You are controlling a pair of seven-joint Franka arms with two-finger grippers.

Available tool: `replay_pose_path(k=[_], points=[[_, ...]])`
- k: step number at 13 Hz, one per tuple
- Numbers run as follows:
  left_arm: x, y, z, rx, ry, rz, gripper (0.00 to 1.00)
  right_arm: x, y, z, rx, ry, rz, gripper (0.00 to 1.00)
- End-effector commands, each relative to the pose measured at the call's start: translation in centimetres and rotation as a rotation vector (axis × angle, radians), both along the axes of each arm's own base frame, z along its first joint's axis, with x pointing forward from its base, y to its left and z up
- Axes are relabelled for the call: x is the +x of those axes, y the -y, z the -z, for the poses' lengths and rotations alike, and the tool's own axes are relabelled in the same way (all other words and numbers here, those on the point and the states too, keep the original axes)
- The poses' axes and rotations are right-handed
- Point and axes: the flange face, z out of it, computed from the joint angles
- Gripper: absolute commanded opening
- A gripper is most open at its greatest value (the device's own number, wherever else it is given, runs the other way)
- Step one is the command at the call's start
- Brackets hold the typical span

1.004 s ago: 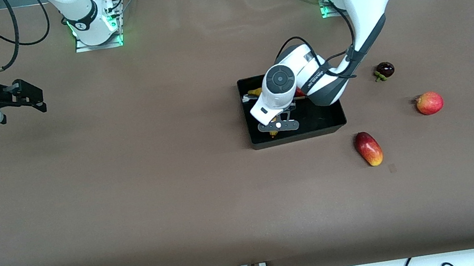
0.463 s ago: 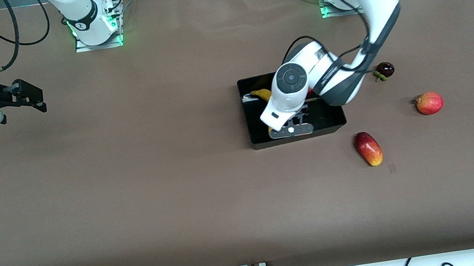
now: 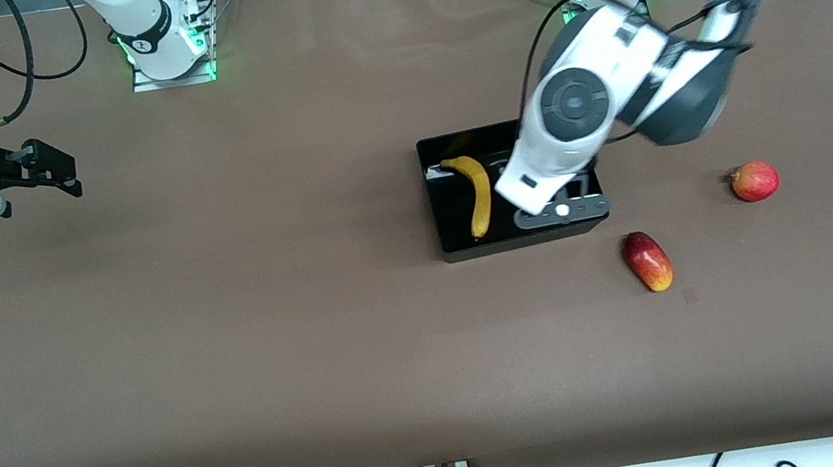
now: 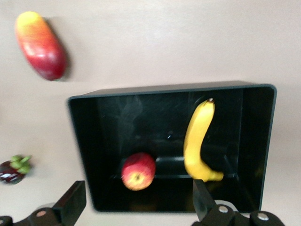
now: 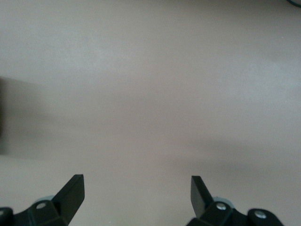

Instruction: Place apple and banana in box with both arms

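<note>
The black box stands mid-table. The yellow banana lies in it, at the end toward the right arm. The small red apple lies in the box beside the banana; my left arm hides it in the front view. My left gripper hangs open and empty above the box's end toward the left arm. In the left wrist view it is over the box rim. My right gripper waits open and empty above bare table at the right arm's end.
A red-orange round fruit and an oblong red-yellow fruit lie on the table toward the left arm's end, outside the box. A dark purple fruit with a green cap lies near the box, hidden by my left arm in the front view.
My left gripper has risen from the banana and moved toward the left arm's end of the box. The banana now lies uncovered in the box. The right arm has not moved.
</note>
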Motion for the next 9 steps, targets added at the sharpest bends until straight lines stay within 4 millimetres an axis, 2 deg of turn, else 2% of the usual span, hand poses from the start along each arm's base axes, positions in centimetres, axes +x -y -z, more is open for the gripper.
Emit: replay_pose_path(k=[1,4,5,7,8,9], points=[[2.0,-7.1,-4.5,-0.074,-0.090,0.086,1.00,0.0,-0.1,-0.5,-0.004,0.003,-0.006,1.00],[4.0,-17.5,-7.0,-0.142,-0.084,0.191,1.00,0.0,-0.1,-0.5,-0.004,0.003,-0.006,1.00],[3.3,-18.4,-9.4,-0.129,-0.049,0.225,1.00,0.0,-0.1,-0.5,-0.004,0.003,-0.006,1.00],[2.9,-21.5,-11.4,-0.072,-0.015,0.182,1.00,0.0,-0.1,-0.5,-0.004,0.003,-0.006,1.00],[2.0,-22.9,-13.7,-0.071,0.019,0.141,1.00,0.0,-0.1,-0.5,-0.004,0.003,-0.006,1.00],[1.0,-24.1,-15.1,-0.074,0.046,0.102,1.00,0.0,-0.1,-0.5,-0.004,0.003,-0.006,1.00]])
